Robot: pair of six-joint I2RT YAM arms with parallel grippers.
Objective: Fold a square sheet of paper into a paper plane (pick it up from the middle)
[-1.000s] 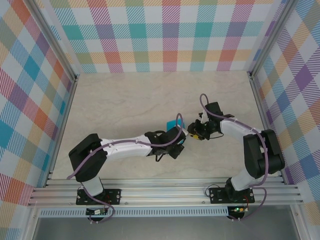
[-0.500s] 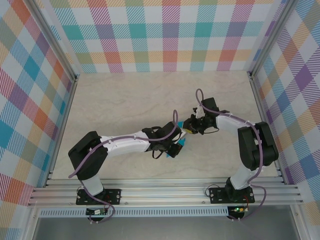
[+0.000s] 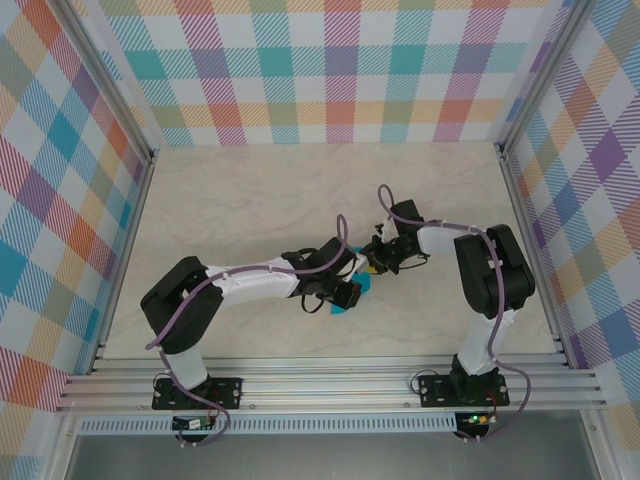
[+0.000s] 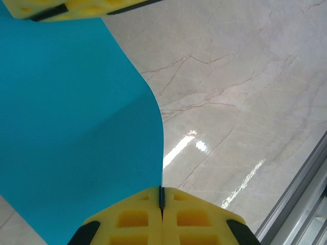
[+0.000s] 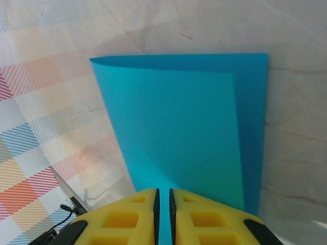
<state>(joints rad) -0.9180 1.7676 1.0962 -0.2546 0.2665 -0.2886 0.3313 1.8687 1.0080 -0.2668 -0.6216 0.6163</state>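
Your right wrist has drawn in and leftward since a second ago, and the paper is now between the grippers, apparently lifted off the table. Your left gripper is clamped on one edge, and your right gripper is over the loosely doubled sheet, its fingers still apart. Keep the left grip tight and square up the offset edges before you press any crease.
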